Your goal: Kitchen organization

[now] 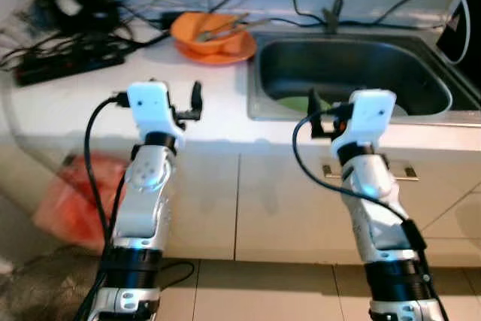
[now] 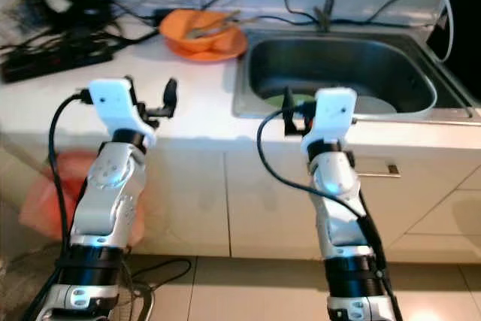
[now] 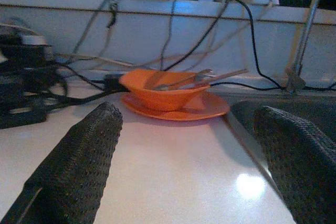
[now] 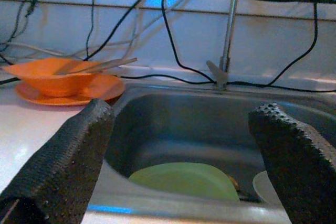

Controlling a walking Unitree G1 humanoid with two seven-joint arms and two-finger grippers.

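- Starting at your left, the power strip (image 1: 68, 62) and its cables crowd the counter's far corner; keep the arm away from them.
- Your left gripper (image 3: 191, 161) hovers over the white counter (image 1: 218, 107), fingers apart and empty, facing the orange bowl (image 3: 163, 90) on its orange plate (image 3: 210, 109); approach low and level, since utensils lie across the bowl.
- Your right gripper (image 4: 181, 161), also apart and empty, faces the sink (image 1: 421, 62), where a green plate (image 4: 184, 179) lies; clear the rim before descending.
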